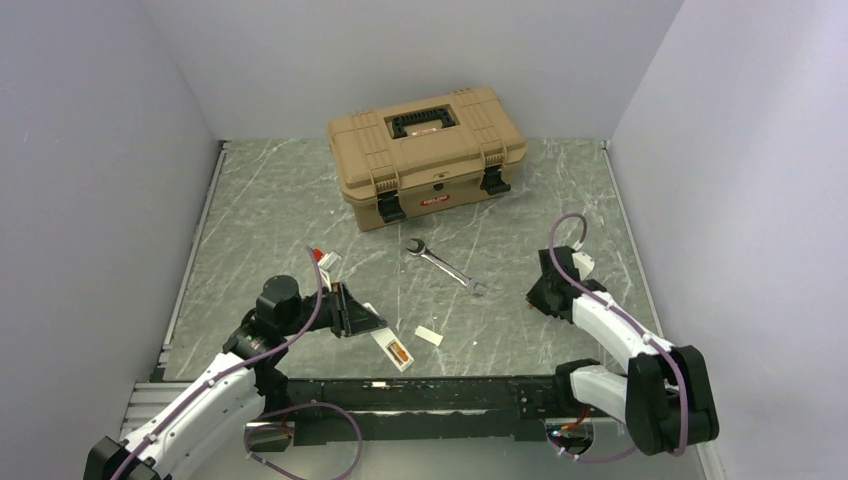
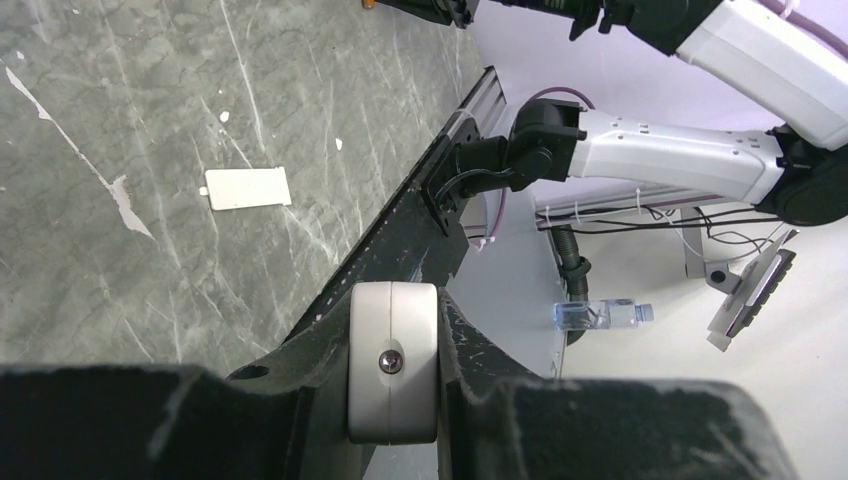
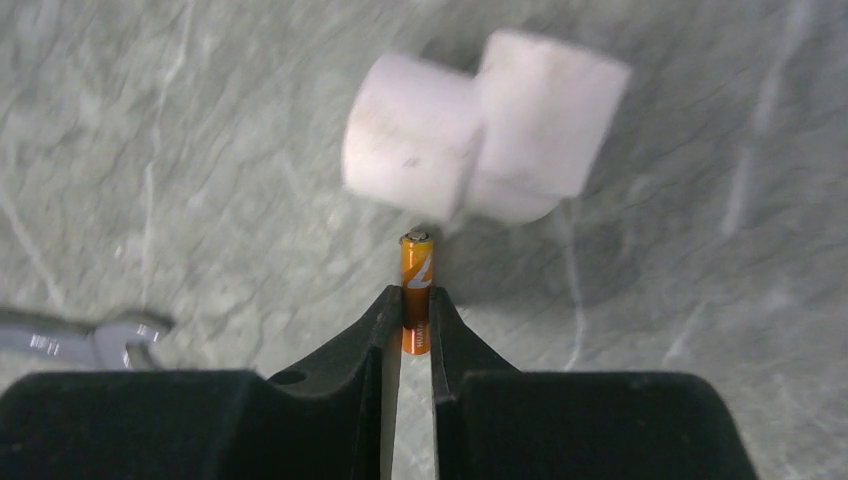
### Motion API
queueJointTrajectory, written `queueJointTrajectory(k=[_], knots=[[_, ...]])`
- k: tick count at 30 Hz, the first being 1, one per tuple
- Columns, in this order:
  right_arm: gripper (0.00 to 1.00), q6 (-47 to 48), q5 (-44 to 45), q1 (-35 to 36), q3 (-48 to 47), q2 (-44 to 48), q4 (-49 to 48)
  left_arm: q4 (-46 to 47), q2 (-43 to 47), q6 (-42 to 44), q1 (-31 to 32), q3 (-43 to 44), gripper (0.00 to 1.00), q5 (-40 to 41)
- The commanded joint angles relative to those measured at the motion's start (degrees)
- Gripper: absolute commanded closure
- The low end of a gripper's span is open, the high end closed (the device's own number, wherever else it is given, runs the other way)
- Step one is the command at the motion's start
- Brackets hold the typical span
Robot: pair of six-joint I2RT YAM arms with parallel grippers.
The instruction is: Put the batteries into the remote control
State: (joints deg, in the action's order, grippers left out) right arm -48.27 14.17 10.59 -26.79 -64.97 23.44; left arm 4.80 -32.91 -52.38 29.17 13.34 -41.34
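Your remote control sat near the front edge of the surface, just ahead of the left arm. Its long axis ran diagonally, with the gripped end up and to the left and the free end pointing down and to the right, toward the arm bases. Its orange-brown recess faced up.

Your left hand was clamped on 1 end of it. From the left wrist you saw only that short end face, white with 1 small screw, pinched between the 2 fingers. The rest of the bar was hidden behind it. Whether the free end rested on the surface or hung just above it could not be told.

A small flat white panel lay on the surface just to the right of the remote, not touching it.

Well apart on the right, your right hand was closed on 1 orange battery, gripping its lower half. The battery's long axis ran in line with the fingers, and its capped end pointed away from the wrist. Beyond it, 2 white blocky shapes were too blurred to identify.

The wrench lay between the 2 hands, and in the right wrist view it was cut off at the left edge. The tan toolbox stood shut at the back.
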Motion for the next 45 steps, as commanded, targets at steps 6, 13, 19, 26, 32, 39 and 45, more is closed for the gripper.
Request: queueJointTrajectory(k=[6, 13, 19, 26, 32, 39, 45], knots=[[0.85, 4.1, -10.2, 7.6, 4.9, 9.0, -3.3, 1.9, -0.7, -0.5, -0.4, 0.4, 1.00, -1.3], [0.85, 2.5, -2.5, 20.1, -0.3, 2.9, 1.3, 2.1, -1.7, -0.7, -0.5, 1.0, 1.00, -1.2], [0.82, 1.8, 0.6, 26.4, -3.3, -5.8, 1.9, 0.4, -0.9, -0.3, -0.5, 1.6, 1.00, -0.6], [0.66, 0.4, 2.0, 29.4, -4.6, -11.8, 3.3, 0.2, -0.7, -0.4, -0.5, 1.6, 1.00, -0.6], [0.77, 0.0, 3.8, 31.3, -5.7, -12.8, 5.4, 0.4, -1.4, -0.3, -0.6, 1.9, 1.00, -0.7], [0.74, -0.8, 4.9, 34.1, -7.6, -13.6, 8.7, 1.0, -1.4, -0.6, -0.5, 1.5, 1.00, -0.7], [0.72, -1.8, 5.6, 36.5, -10.1, -15.0, 11.8, 0.9, -1.1, -0.6, -0.6, 1.5, 1.00, -1.0]])
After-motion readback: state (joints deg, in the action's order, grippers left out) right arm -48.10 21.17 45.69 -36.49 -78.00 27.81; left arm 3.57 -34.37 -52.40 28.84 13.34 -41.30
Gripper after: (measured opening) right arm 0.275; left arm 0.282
